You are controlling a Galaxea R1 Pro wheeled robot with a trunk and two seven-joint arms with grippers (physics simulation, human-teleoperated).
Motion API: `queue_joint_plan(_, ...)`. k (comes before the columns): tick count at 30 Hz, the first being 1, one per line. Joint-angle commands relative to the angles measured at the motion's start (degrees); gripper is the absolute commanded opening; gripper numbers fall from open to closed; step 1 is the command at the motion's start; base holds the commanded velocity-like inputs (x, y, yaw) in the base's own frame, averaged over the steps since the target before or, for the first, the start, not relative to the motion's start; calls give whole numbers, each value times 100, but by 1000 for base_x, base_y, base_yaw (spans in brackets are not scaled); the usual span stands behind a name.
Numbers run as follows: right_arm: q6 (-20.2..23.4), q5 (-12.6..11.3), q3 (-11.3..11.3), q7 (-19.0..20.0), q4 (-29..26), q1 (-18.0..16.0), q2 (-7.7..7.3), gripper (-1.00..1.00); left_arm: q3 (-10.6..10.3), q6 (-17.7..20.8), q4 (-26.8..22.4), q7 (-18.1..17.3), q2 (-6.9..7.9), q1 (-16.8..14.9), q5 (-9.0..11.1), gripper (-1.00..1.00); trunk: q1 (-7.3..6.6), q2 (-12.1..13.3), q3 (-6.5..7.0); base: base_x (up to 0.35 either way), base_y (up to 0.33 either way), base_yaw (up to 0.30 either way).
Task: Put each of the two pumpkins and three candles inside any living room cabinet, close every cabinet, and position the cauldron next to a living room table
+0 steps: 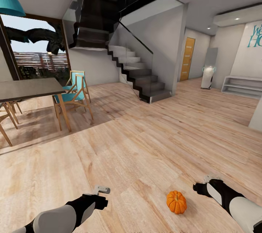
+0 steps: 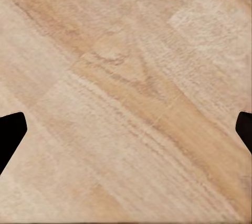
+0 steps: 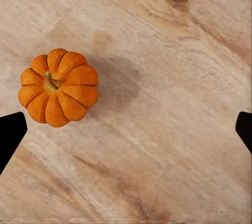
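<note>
One small orange pumpkin (image 1: 176, 202) with a short stem stands upright on the light wood plank floor, just in front of me. In the right wrist view the pumpkin (image 3: 59, 87) lies off to one side of the finger line, not between the fingers. My right gripper (image 1: 208, 179) hovers open above the floor, a little right of the pumpkin and apart from it. My left gripper (image 1: 102, 190) hangs open over bare planks to the pumpkin's left. The right gripper (image 3: 126, 135) and left gripper (image 2: 126, 135) hold nothing. The candles, cabinet and cauldron are out of view.
A dark dining table (image 1: 29, 89) with teal-seated wooden chairs (image 1: 74, 95) stands at the left by a window. A dark staircase (image 1: 142, 76) with a glass rail rises in the middle distance. A white wall shelf (image 1: 242, 85) and a wall corner (image 1: 256, 116) are at the right.
</note>
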Motion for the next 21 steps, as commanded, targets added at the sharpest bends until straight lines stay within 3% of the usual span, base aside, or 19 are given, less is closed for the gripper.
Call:
queue_joint_plan(1, 142, -55, 53, -30, -19, -1, -7, 100, -47, 19, -8, 9, -7, -4, 55, 100, 1, -5, -29, 0, 0, 0)
queue_joint_plan(5, 609, -55, 58, 44, -19, -1, -8, 100, -47, 26, -10, 18, -87, -2, 52, 100, 11, -10, -117, 0, 0, 0)
queue_joint_plan(7, 998, -87, 12, 428, -19, -1, 10, 100, -48, 25, -9, 22, -138, -1, 49, 100, 16, -13, -162, 0, 0, 0)
queue_joint_plan(9, 963, -213, -54, 523, -16, -1, 234, 100, -49, 29, -4, 4, -152, -1, 55, 100, 22, -15, -206, 0, 0, 0)
queue_joint_plan(10, 420, -417, -169, 371, 219, -1, 812, 100, -52, 119, 8, -2, -168, -4, 58, 100, 24, -17, -228, 0, 0, 0)
queue_joint_plan(12, 209, -475, -195, 249, 427, -1, 975, 100, -50, 204, 22, 18, -163, -7, 70, 100, 29, -19, -272, 0, 0, 0)
queue_joint_plan(13, 174, -614, -202, 186, 539, -1, 1032, 100, -47, 263, 30, 29, -157, -80, 103, 100, 32, -21, -295, 0, 0, 0)
queue_joint_plan(15, 192, -648, -201, 170, 558, -1, 1032, 100, -44, 293, 30, 29, -169, -130, 119, 100, 37, -23, -339, 0, 0, 0)
queue_joint_plan(18, 323, -668, -197, 148, 575, -1, 1056, 100, -37, 335, 22, 33, -330, -188, 141, 100, 45, -27, -405, 0, 0, 0)
queue_joint_plan(21, 477, -660, -191, 139, 578, -1, 1078, 100, -34, 335, 18, 41, -388, -198, 147, 100, 50, -30, -450, 0, 0, 0)
